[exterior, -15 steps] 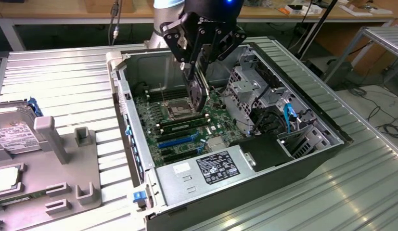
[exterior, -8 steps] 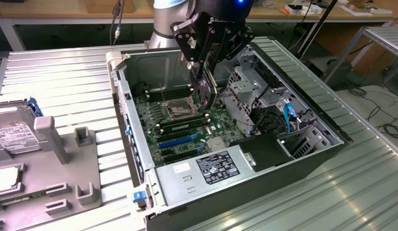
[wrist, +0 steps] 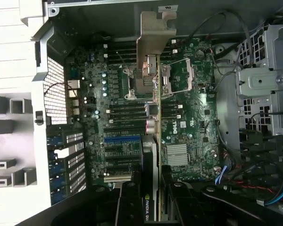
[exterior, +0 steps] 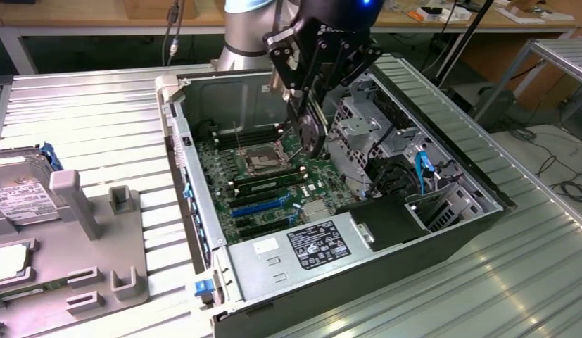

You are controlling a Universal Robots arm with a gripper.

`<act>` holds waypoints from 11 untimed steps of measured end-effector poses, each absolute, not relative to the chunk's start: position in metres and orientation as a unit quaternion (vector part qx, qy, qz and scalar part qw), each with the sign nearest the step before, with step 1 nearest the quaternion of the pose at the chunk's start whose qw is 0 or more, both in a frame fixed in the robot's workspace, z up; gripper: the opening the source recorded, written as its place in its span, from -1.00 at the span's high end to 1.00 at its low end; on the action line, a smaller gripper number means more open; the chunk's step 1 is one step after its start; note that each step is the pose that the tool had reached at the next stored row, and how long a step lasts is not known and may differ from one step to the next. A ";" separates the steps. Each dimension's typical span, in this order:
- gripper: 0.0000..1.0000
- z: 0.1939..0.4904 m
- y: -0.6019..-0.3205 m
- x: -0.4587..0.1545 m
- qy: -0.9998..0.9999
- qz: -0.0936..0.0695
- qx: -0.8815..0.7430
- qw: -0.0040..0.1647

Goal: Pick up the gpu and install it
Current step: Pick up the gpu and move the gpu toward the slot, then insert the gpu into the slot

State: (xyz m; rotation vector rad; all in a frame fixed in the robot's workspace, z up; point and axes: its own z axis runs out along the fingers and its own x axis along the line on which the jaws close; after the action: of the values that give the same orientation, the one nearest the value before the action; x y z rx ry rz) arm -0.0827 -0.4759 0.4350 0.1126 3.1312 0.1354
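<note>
My pincer [wrist: 153, 190] is closed on the gpu [wrist: 156, 127]. One black finger [wrist: 131, 202] bears on each flat face, with the card clamped edge-on between them. In the exterior view the pincer [exterior: 307, 98] hangs above the open computer case [exterior: 225, 91]. The gpu [exterior: 312, 137] drops below it, above the motherboard [exterior: 319, 176] and not seated in any slot.

Position of the card: it is held on edge over the area of the CPU socket [wrist: 174, 77] and the memory slots [wrist: 127, 110]. Its silver bracket [wrist: 154, 35] is at the end away from my fingers. The card's length runs across the line of the blue expansion slot [wrist: 122, 139], not along it.

Handling, as a judgement: the card is light and stiff, so a moderate clamp should hold it without sag. It is fragile. Take hold on the flat faces near one end, as here, keeping off the contact edge and raised components. The thin bracket may bend if knocked against the case wall.

Arm pose: the arm reaches in from the far side of the case, wrist turned down, fingers pointing at the board. A hard drive [exterior: 18, 197] lies well apart on the grey tray [exterior: 93, 239].
</note>
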 end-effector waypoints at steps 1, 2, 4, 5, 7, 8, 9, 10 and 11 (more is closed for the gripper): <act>0.47 0.435 -0.476 -0.081 0.998 0.043 0.036 0.003; 0.47 0.435 -0.476 -0.078 0.998 0.043 0.036 0.003; 0.47 0.435 -0.476 -0.073 0.998 0.043 0.036 0.003; 0.47 0.435 -0.476 -0.070 0.998 0.044 0.036 0.003; 0.47 0.435 -0.476 -0.068 0.998 0.044 0.036 0.003; 0.47 0.435 -0.476 -0.068 0.998 0.044 0.036 0.003; 0.47 0.435 -0.476 -0.068 0.998 0.044 0.036 0.003; 0.47 0.435 -0.476 -0.068 0.998 0.045 0.036 0.003; 0.47 0.435 -0.476 -0.068 0.998 0.046 0.036 0.003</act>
State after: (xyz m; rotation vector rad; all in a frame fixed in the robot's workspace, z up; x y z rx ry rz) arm -0.0677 -0.4760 0.4350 0.1125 3.1310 0.1432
